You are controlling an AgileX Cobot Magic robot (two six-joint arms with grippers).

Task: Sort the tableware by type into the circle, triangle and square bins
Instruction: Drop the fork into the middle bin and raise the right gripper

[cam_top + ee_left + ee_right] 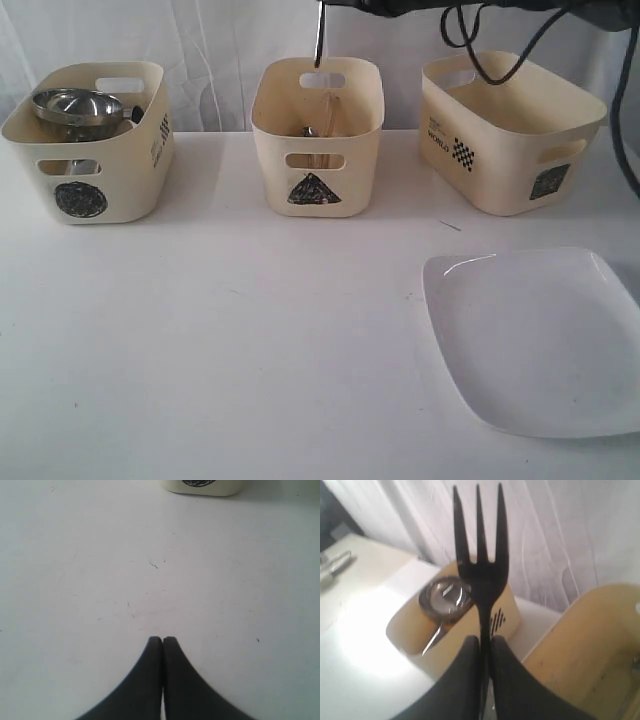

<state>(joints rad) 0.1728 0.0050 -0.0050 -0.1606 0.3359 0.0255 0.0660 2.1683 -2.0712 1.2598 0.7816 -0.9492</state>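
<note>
My right gripper [484,642] is shut on the handle of a dark fork [480,555], tines pointing away. In the exterior view the fork [318,40] hangs upright over the back rim of the triangle bin [318,165], which holds some cutlery [312,131]. The circle bin [90,150] holds a steel bowl [78,105] on top of other steel pieces. The square bin [505,135] stands at the right. A large white plate [540,335] lies on the table at the front right. My left gripper [162,640] is shut and empty, high over bare table.
Black cables [490,45] hang over the square bin. The right wrist view shows the circle bin [410,635] with its steel bowl [445,597], and a nearer bin wall [590,645]. A white curtain backs the table.
</note>
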